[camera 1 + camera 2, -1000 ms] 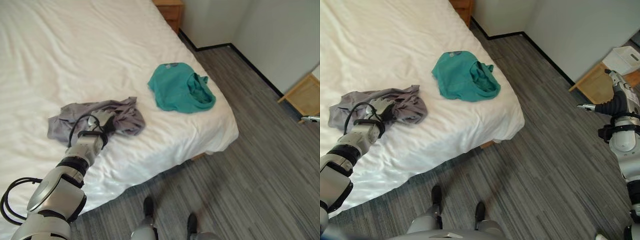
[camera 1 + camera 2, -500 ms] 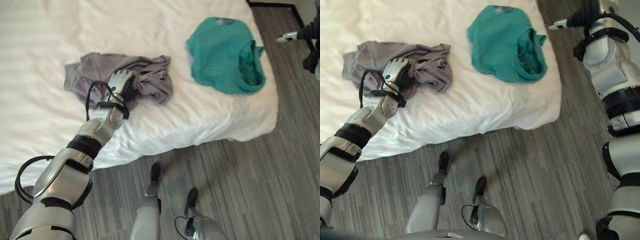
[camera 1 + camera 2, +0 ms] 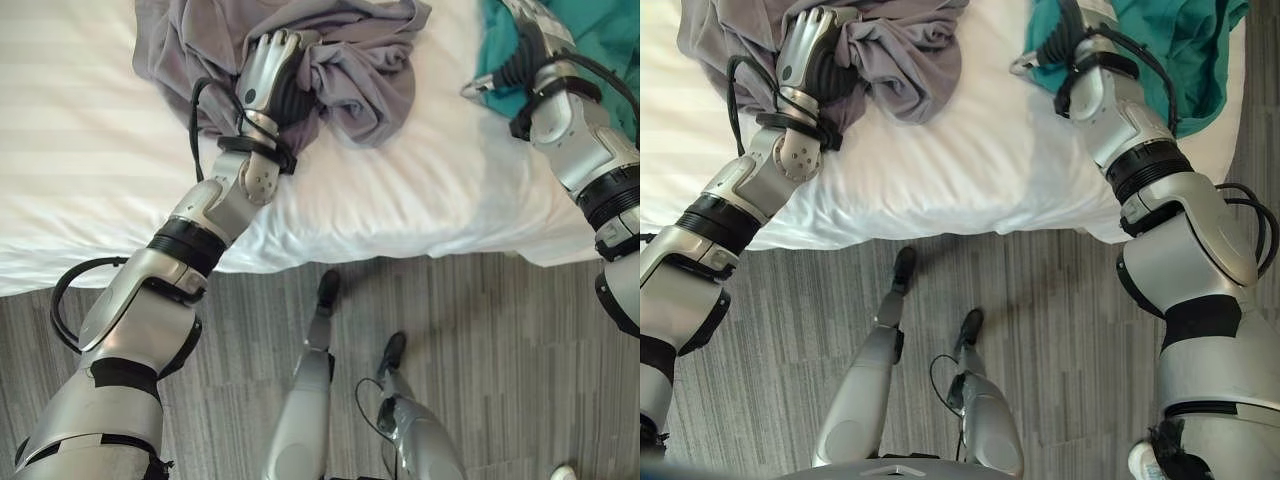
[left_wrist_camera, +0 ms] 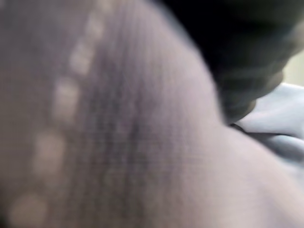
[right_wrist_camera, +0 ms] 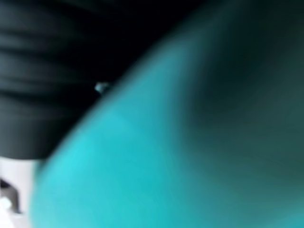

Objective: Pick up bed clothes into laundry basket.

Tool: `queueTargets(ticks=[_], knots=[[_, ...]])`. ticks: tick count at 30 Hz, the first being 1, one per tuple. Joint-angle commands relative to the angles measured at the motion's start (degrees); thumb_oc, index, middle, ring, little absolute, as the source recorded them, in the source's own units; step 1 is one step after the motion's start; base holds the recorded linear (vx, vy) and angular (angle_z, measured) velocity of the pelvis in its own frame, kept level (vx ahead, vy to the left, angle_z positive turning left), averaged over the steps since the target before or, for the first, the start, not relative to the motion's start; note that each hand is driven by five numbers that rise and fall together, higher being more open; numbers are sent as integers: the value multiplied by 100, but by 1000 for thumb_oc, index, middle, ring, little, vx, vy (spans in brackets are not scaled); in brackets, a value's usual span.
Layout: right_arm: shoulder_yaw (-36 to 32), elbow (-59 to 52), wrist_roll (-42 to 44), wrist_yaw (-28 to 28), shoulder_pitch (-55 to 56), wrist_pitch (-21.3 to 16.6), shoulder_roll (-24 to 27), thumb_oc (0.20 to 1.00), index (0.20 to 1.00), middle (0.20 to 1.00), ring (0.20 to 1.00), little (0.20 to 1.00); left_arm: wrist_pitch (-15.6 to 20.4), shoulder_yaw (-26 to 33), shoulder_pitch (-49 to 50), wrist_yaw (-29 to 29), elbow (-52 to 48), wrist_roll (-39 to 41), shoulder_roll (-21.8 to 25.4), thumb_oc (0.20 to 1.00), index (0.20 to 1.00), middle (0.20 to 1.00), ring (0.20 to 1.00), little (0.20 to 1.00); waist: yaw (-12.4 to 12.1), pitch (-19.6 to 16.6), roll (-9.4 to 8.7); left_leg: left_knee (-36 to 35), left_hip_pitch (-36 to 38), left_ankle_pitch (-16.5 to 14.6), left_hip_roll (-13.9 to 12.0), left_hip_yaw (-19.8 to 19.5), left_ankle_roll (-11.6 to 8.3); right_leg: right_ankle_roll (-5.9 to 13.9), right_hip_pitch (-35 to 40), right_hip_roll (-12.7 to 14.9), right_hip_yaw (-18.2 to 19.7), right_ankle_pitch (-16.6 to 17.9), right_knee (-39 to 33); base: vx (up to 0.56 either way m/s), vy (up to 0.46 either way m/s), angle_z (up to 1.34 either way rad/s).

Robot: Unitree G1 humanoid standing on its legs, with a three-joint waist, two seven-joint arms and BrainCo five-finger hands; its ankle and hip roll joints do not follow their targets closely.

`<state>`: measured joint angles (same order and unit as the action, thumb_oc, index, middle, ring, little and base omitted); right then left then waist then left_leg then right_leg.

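Since a moment ago your right hand (image 3: 1068,30) has come down from beside the bed onto the crumpled teal garment (image 3: 1185,40); its fingers are spread open there. Your left hand (image 3: 268,65) has its fingers curled into bunched, soft grey clothing (image 3: 370,60), which lies on the smooth white sheet (image 3: 90,150).
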<state>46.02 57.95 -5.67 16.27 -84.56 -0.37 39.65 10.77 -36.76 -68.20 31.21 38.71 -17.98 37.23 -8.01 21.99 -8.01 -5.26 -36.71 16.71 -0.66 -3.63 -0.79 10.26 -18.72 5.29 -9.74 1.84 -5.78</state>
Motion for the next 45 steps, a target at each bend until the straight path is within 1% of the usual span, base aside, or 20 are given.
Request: queueTargets(ticks=[1, 6, 11, 14, 20, 26, 27, 28, 30, 32, 34, 35, 37, 38, 39, 40, 41, 42, 44, 45], knots=[[118, 196, 17, 265, -984, 79, 994, 1000, 1000, 1000, 1000, 1000, -179, -310, 20, -76, 934, 180, -124, 200, 200, 200, 200, 200, 89, 317, 33, 26, 704, -940, -47, 317, -286, 58, -133, 275, 251, 647, 78, 0, 0, 0], [559, 774, -142, 192, -1119, 62, 1491, 1000, 1000, 1000, 1000, 1000, -137, -468, 25, -131, 1003, 156, -208, 200, 200, 200, 200, 200, 153, 307, 53, 26, 751, -946, -31, 331, -288, 78, -120, 284, 274, 644, 78, -1, 3, 2], [952, 980, -179, 28, -1274, 42, 1769, 1000, 1000, 1000, 1000, 1000, -92, -514, -1, -156, 1052, 264, -211, 200, 200, 200, 200, 200, 230, 355, 62, 26, 720, -926, -38, 359, -292, 90, -205, 291, 329, 676, 78, -3, 1, -1], [1015, 1072, -134, -69, -1255, 18, 1779, 1000, 1000, 1000, 1000, 1000, -63, -508, 13, -165, 1051, 312, -220, 200, 200, 200, 200, 200, 262, 391, 58, 26, 672, -901, -47, 371, -297, 92, -286, 283, 359, 699, 78, -32, 1, -4], [844, 1255, 135, -217, -981, -102, 1689, 1000, 1000, 1000, 1000, 1000, 13, -458, 43, -220, 1115, 480, -277, 200, 200, 200, 200, 200, 329, 524, 60, 26, 491, -852, -76, 353, -320, 77, -523, 260, 400, 711, 78, -27, -11, -5], [670, 1050, 347, -211, -815, -239, 1756, 1000, 1000, 1000, 1000, 1000, 48, -394, -12, -180, 1025, 595, -149, 200, 200, 200, 200, 200, 392, 737, 71, 26, 199, -784, -87, 298, -360, 52, -838, 192, 433, 722, 78, -28, -18, 1], [584, 930, 494, -286, -651, -317, 1748, 602, 602, 602, 602, 602, 76, -360, -33, -179, 1002, 660, -85, 200, 200, 200, 200, 200, 417, 781, 79, 26, 42, -759, -109, 272, -377, 55, -998, 162, 427, 724, 78, -14, -34, 0], [576, 928, 495, -286, -649, -318, 1750, 498, 498, 498, 498, 498, 77, -364, -38, -179, 1002, 662, -82, 200, 200, 200, 200, 200, 418, 780, 77, 26, 33, -755, -110, 268, -377, 53, -1005, 161, 423, 726, 78, -13, -41, 0], [512, 910, 606, -349, -558, -366, 1693, 200, 200, 200, 200, 200, 101, -375, -63, -207, 1082, 690, -80, 200, 200, 200, 200, 200, 428, 780, 77, 26, -45, -735, -116, 244, -384, 53, -1079, 137, 417, 726, 78, 0, -17, -2], [514, 839, 656, -433, -477, -414, 1624, 200, 200, 200, 200, 200, 114, -390, -93, -277, 1187, 717, -91, 200, 200, 200, 200, 200, 448, 780, 68, 26, -71, -731, -115, 250, -388, 58, -1127, 118, 416, 731, 78, -6, -27, -4], [446, 500, 700, -508, -320, -448, 1674, 200, 200, 200, 200, 200, 117, -323, -55, -343, 1102, 708, -37, 200, 200, 200, 200, 200, 446, 778, 84, 26, 11, -771, -102, 277, -379, 58, -1047, 107, 423, 697, 78, 0, 0, 0], [438, 493, 699, -508, -317, -444, 1679, 200, 200, 200, 200, 200, 115, -325, -59, -344, 1098, 707, -35, 200, 200, 200, 200, 200, 447, 779, 83, 26, -10, -734, -98, 274, -376, 60, -1066, 111, 421, 723, 78, 0, 0, 0], [294, -195, 834, -545, -93, -524, 1812, 200, 200, 200, 200, 200, 140, -121, 134, -379, 854, 732, 62, 200, 200, 200, 200, 200, 434, 686, 131, 26, 289, -821, -101, 333, -358, 39, -828, 115, 440, 654, 78, 0, 0, 0], [282, -207, 831, -544, -83, -518, 1817, 200, 200, 200, 200, 200, 137, -122, 135, -379, 847, 730, 65, 200, 200, 200, 200, 200, 434, 692, 129, 26, 276, -787, -97, 332, -355, 41, -839, 118, 439, 679, 78, 43, 25, 1], [195, -902, 759, -504, 127, -562, 1965, 200, 200, 200, 200, 200, 140, 76, 353, -401, 704, 755, 112, 200, 200, 200, 200, 200, 448, 575, 136, 26, 515, -873, -92, 373, -338, 26, -652, 122, 452, 634, 78, 76, 28, 2], [-111, -1754, 694, -465, 520, -610, 2154, 200, 200, 200, 200, 200, 152, 326, 638, -412, 457, 736, 194, 200, 200, 200, 200, 200, 475, 411, 164, 26, 765, -940, -87, 411, -323, 20, -429, 140, 445, 610, 78, 75, 28, -2], [-152, -1786, 684, -464, 565, -596, 2162, 200, 200, 200, 200, 200, 146, 320, 647, -415, 441, 732, 200, 200, 200, 200, 200, 200, 471, 412, 155, 26, 754, -905, -83, 409, -320, 21, -439, 144, 443, 635, 78, 89, 34, -4], [-429, -2218, 704, -428, 880, -645, 2266, 200, 200, 200, 200, 200, 157, 497, 857, -409, 289, 732, 234, 200, 200, 200, 200, 200, 508, 303, 173, 26, 918, -996, -85, 432, -311, 14, -308, 151, 436, 591, 78, 60, 35, -5], [-1399, -3237, 685, -314, 1974, -757, 2447, 200, 200, 200, 200, 200, 194, 841, 1337, -417, -142, 744, 268, 200, 200, 200, 200, 200, 571, 92, 193, 26, 1186, -1054, -68, 469, -278, 3, -56, 167, 431, 565, 78, 135, 47, 4], [-1917, -3607, 763, -234, 2535, -874, 2432, 200, 200, 200, 200, 200, 231, 1083, 1595, -416, -370, 771, 230, 200, 200, 200, 200, 200, 634, -23, 238, 26, 1341, -1142, -54, 494, -262, -4, 92, 169, 432, 504, 78, 157, 41, 11]])
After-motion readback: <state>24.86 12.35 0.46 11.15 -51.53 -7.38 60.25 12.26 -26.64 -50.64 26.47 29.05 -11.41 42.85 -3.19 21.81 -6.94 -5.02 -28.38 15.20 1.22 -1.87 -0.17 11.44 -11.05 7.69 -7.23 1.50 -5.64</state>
